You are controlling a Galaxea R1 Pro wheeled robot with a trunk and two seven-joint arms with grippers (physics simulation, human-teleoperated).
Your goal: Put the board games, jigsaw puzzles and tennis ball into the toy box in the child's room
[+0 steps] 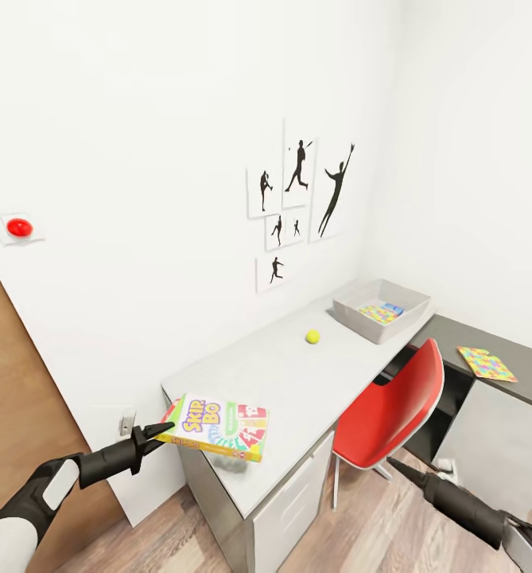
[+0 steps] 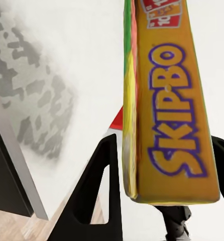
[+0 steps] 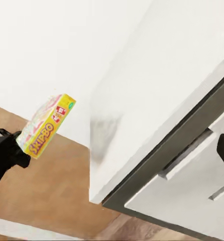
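While the red chair sits pushed in at the right side of the tabletop, the near end is bare but for what the robot holds over it. The left hand is closed on the SKIP BO game box, pinching its near short end between 2 black fingers. The box hangs flat just above the near corner of the tabletop, cover up, with its long side running away from the hand toward the chair. Farther along the tabletop lies the tennis ball, alone, between the box and the toy box. The toy box sits at the far end by the wall, with colourful flat things inside it. Past it, on the lower dark desk, lies 1 jigsaw puzzle. Black sports pictures hang on the wall. The right hand points up from low near the drawers; whether it is open I cannot tell.
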